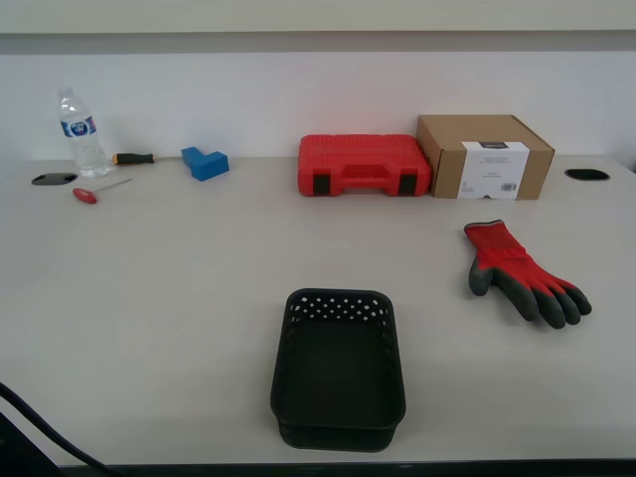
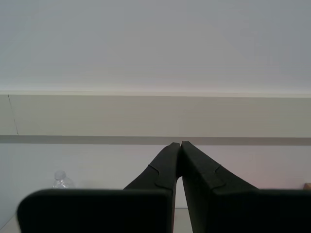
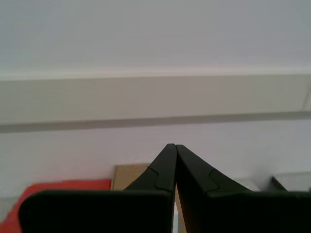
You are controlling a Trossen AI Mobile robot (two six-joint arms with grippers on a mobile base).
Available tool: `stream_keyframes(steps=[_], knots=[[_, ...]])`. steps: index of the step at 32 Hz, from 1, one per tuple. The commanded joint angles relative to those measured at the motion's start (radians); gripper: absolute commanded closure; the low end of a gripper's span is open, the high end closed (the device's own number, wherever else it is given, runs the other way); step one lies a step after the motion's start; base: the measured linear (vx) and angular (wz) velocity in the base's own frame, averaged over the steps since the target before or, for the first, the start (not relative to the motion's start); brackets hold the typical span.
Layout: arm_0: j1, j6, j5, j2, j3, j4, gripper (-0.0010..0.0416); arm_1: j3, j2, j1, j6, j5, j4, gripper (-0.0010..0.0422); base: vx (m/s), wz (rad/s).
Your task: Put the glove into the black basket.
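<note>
The red glove (image 1: 521, 269) with dark grey fingertips lies flat on the table at the exterior view's right, fingers pointing toward the front right. The black basket (image 1: 338, 370) with perforated walls stands empty near the table's front edge, at the middle. Neither gripper shows in the exterior view. My first gripper (image 3: 175, 146) is shut and empty, held up and facing the back wall. My second gripper (image 2: 180, 144) is shut and empty, also facing the wall. The glove and the basket do not show in either wrist view.
A red tool case (image 1: 363, 165) and a cardboard box (image 1: 484, 156) stand at the back of the table. A water bottle (image 1: 79, 132), two screwdrivers (image 1: 96, 191) and a blue block (image 1: 205, 162) lie at the back left. A dark cable (image 1: 40, 429) crosses the front left corner.
</note>
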Motion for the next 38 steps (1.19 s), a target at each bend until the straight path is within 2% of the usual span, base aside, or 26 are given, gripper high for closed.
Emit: stream_keyframes(steps=[1,6,9,13,21,26,38], knots=[[0.000,0.000,0.014,0.029,0.072,-0.179,0.0405,0.000,0.000,0.000,0.000,-0.001,0.003,0.0412,0.000,0.000],[0.000,0.000,0.001,0.157,0.218,-0.383,0.0405,0.000,0.000,0.000,0.000,-0.001,0.003,0.0412,0.000,0.000],[0.003,0.001,-0.063,0.269,0.329,-0.525,0.0405,0.000,0.000,0.000,0.000,-0.001,0.003,0.0412,0.000,0.000],[0.016,0.001,-0.084,0.387,0.403,-0.602,0.0405,0.000,0.000,0.000,0.000,-0.001,0.003,0.0412,0.000,0.000],[0.040,0.002,-0.090,0.532,0.401,-0.629,0.0405,0.000,0.000,0.000,0.000,-0.001,0.002,0.0412,0.000,0.000],[0.047,0.002,-0.105,0.619,0.351,-0.618,0.0405,0.000,0.000,0.000,0.000,-0.001,0.000,0.0412,0.000,0.000],[0.046,0.002,-0.096,0.860,0.322,-0.614,0.0405,0.001,0.000,0.000,0.000,-0.001,0.000,0.0412,0.000,0.000]])
